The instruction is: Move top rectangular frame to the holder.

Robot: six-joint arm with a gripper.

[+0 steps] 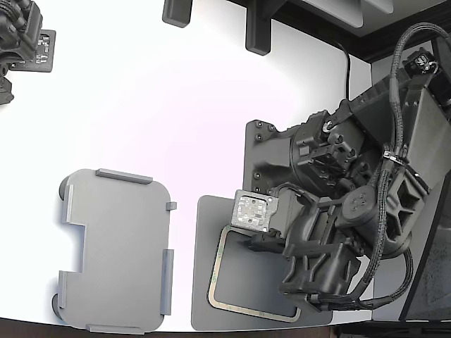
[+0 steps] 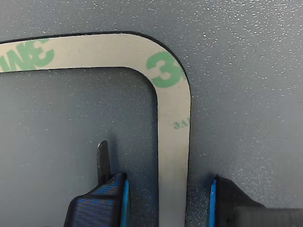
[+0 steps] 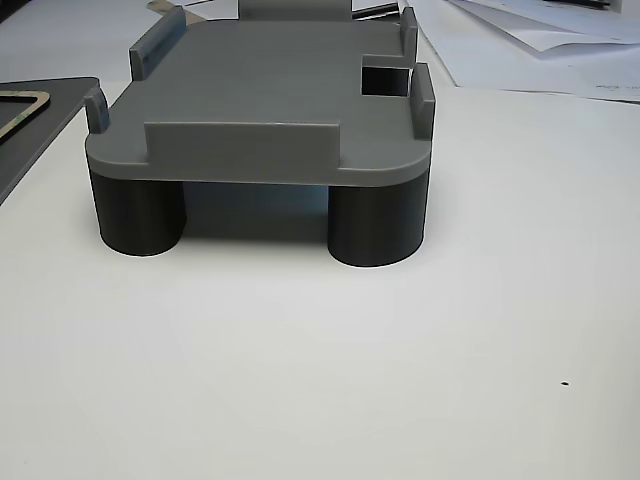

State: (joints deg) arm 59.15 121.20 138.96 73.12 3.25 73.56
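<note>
here we see the gripper (image 2: 165, 198) released, its jaws straddling one strip of the top rectangular frame (image 2: 173, 123), which lies flat on the dark mat (image 1: 204, 296) at the exterior view's lower right. the holder (image 1: 116, 246) sits well apart to the left, empty. we judge the thin strip may slip or bend when pinched, since it lies flush on the mat. green print on the liner seems to read "3m"; smaller writing is illegible.
</note>
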